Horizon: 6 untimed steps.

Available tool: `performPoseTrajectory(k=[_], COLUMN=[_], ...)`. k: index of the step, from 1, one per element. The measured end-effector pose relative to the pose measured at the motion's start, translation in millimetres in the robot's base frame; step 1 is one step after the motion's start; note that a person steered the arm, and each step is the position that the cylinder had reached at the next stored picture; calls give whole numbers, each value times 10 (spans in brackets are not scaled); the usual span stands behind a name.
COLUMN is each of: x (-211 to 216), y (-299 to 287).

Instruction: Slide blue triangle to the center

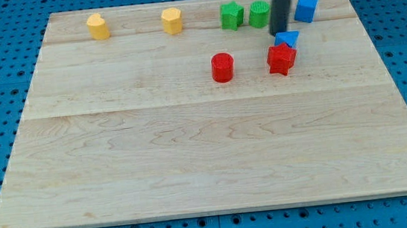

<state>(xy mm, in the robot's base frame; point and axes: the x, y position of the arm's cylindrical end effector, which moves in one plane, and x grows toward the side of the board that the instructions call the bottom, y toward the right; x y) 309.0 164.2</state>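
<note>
The blue triangle lies near the view's top right, touching the upper edge of a red star-shaped block. My tip stands just above and left of the blue triangle, at its top-left edge, between it and a green block. The rod rises out of the view's top.
A blue cube sits right of the rod. A second green block sits left of the first. A red cylinder lies left of the red star. Two yellow blocks sit along the top. The wooden board ends at blue pegboard.
</note>
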Motion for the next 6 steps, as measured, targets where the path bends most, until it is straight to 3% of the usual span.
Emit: performPoseTrajectory(k=[1, 2, 4, 5, 6], x=[131, 457, 41, 134, 227], y=[773, 707, -747, -968, -1647])
